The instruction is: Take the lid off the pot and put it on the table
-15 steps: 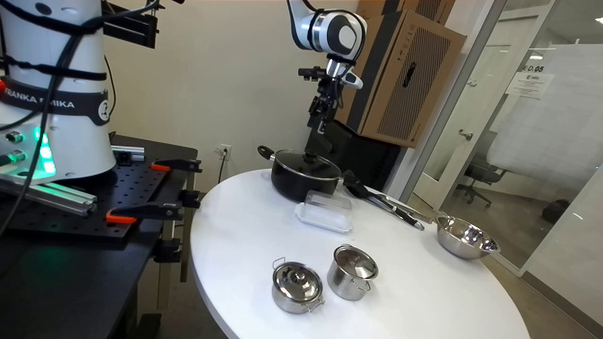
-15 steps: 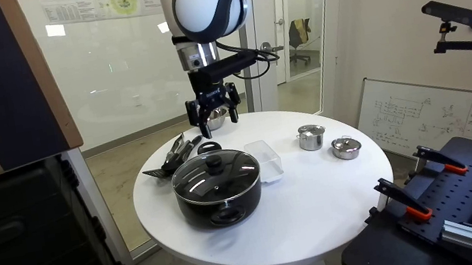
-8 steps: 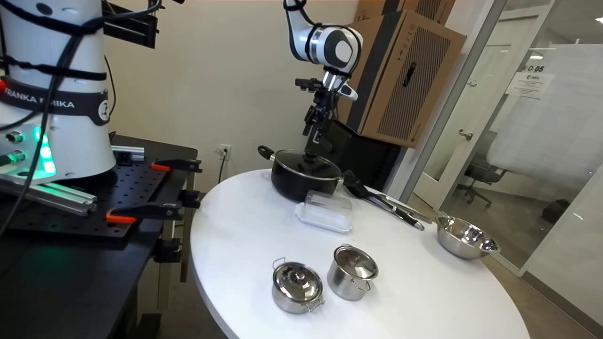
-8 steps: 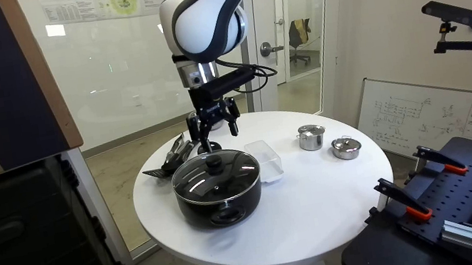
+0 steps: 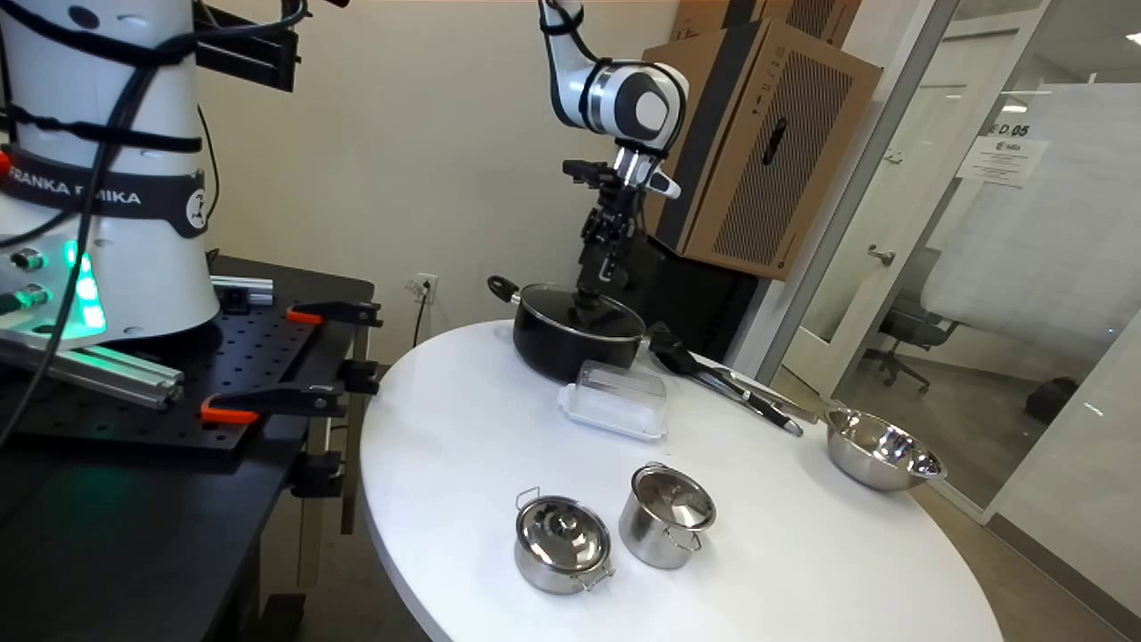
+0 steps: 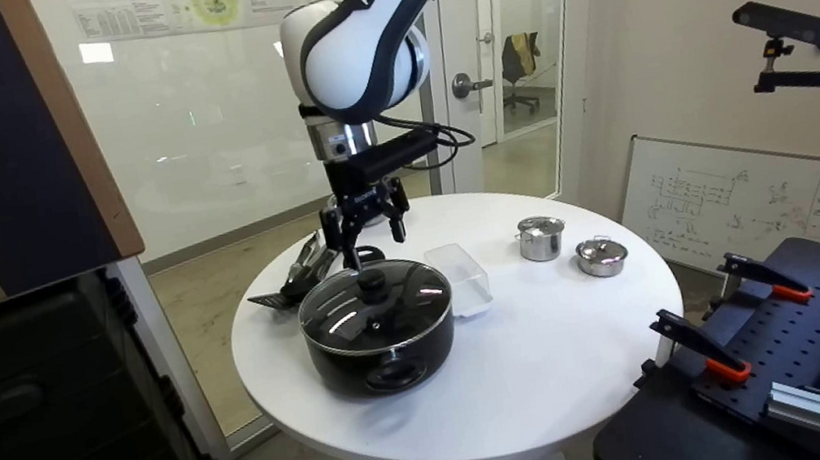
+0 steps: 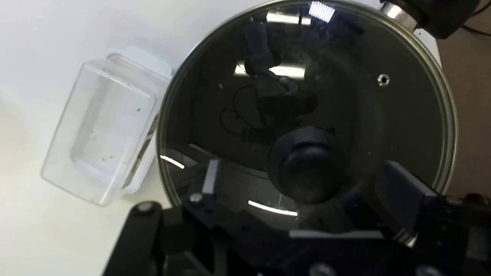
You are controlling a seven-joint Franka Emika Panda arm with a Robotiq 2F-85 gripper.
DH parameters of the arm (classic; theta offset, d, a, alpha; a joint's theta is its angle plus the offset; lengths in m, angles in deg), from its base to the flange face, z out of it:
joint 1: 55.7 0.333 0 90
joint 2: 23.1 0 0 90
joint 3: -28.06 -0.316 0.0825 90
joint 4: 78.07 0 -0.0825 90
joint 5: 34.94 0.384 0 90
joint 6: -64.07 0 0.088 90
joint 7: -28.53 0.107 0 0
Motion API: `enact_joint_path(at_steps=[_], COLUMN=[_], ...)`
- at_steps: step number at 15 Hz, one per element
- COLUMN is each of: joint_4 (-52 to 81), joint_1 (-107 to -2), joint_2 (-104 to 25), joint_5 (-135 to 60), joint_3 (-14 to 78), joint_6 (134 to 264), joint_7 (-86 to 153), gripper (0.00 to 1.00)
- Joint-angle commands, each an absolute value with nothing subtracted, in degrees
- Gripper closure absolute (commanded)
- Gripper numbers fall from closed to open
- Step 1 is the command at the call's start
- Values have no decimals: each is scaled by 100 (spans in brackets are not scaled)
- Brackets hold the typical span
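In an exterior view the lid (image 5: pixel 575 314) is seated on the black pot (image 5: pixel 559 346), close to the far edge of the round white table (image 5: pixel 463 446); kitchen utensils (image 5: pixel 747 398) and a steel bowl (image 5: pixel 878 456) are set along the right edge, and a low steel pot (image 5: pixel 562 546) and a taller steel pot (image 5: pixel 667 519) are stood side by side toward the near edge. Above the lid the gripper (image 6: pixel 376 252) is held pointing down, its fingers (image 7: pixel 398 193) parted wide; in the wrist view the lid's dark knob (image 7: pixel 310 172) is framed between them. Just beside the pot, toward the middle of the table, a clear plastic box (image 5: pixel 615 401) is placed.
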State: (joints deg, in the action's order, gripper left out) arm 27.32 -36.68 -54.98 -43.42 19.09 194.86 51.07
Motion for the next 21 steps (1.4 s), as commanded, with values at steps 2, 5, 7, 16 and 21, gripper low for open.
enact_joint_path(at_steps=[2,5,7,16,21], joint_4=[2542,2481,2440,2257,2194], joint_1=[-3548,-3504,-3478,-3428,-3415], joint_2=[-5730,-5829,-5879,-6091,-6141], joint_5=[-4294,-4323,-4329,-4301,-4273], joint_3=[2002,2034,2052,2123,2115], joint_6=[19563,19596,19612,19577,19573], joint_7=[4936,4969,4979,4994,4988], gripper=[0,0,0,28,65])
